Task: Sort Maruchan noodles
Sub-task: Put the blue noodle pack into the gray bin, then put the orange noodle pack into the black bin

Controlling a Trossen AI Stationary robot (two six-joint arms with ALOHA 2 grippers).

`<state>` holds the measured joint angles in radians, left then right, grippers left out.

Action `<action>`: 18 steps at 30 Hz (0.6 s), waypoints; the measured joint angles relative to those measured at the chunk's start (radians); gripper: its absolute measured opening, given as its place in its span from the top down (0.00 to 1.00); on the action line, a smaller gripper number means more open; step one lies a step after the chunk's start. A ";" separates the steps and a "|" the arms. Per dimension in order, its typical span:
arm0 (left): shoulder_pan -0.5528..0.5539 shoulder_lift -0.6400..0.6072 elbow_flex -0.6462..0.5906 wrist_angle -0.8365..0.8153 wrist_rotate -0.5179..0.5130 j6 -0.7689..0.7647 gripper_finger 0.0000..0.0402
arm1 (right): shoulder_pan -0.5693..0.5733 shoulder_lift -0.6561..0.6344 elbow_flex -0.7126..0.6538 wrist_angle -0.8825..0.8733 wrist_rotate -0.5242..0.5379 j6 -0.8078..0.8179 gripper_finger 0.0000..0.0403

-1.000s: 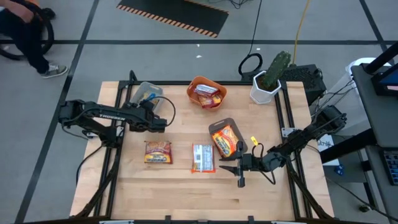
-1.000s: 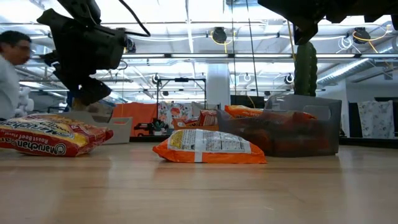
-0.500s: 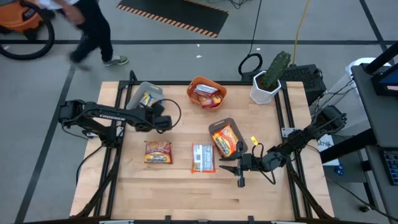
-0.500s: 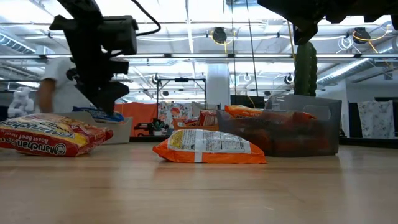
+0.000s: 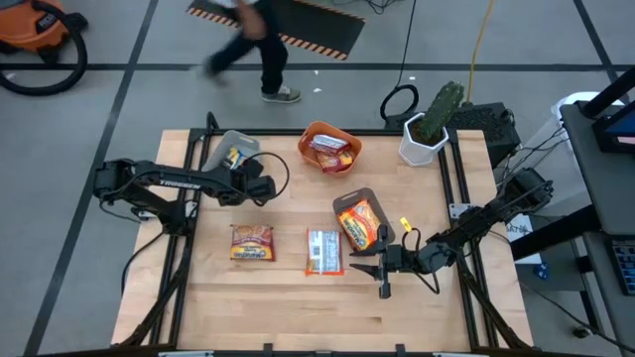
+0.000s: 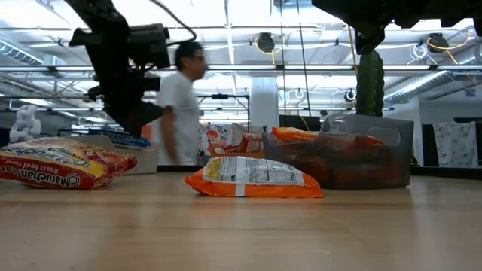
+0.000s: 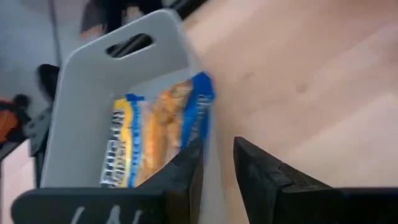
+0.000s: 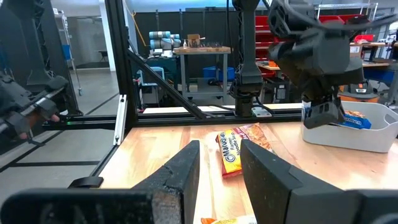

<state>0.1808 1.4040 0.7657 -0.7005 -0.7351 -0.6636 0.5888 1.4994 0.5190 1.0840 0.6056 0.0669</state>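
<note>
A yellow-and-blue noodle packet (image 7: pixel 155 134) lies in the light grey tray (image 5: pixel 222 147) at the far left, its one end up against the tray's wall. My left gripper (image 7: pixel 217 168) hangs just beside and above that tray (image 6: pixel 143 158), partly open and empty. On the table lie a red-and-yellow packet (image 5: pixel 253 241) and an orange packet (image 5: pixel 323 250). Another packet (image 5: pixel 359 223) lies in a dark tray, and more lie in the orange tray (image 5: pixel 330 149). My right gripper (image 5: pixel 363 264) waits near the right, partly open and empty, level and pointing left.
A potted cactus (image 5: pixel 433 124) stands at the far right corner. A small yellow item (image 5: pixel 405 223) lies beside the dark tray. A person (image 5: pixel 260 40) walks on the floor beyond the far edge. Bare wood lies along the near edge.
My left gripper has drawn back from over the light grey tray toward the table's right and sunk a little. The yellow-and-blue packet now lies uncovered in that tray. A person has walked from left to right behind the table.
</note>
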 joint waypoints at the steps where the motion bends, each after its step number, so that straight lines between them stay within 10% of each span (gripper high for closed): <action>1: 0.009 0.000 -0.019 0.017 -0.008 0.000 0.77 | 0.000 0.000 0.000 0.000 0.000 0.000 0.72; 18: 0.059 0.000 -0.108 0.053 -0.125 -0.025 0.77 | 0.000 0.000 0.000 -0.003 0.000 0.000 0.72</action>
<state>0.2403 1.4044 0.6579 -0.6477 -0.8597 -0.6886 0.5884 1.4994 0.5191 1.0808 0.6056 0.0673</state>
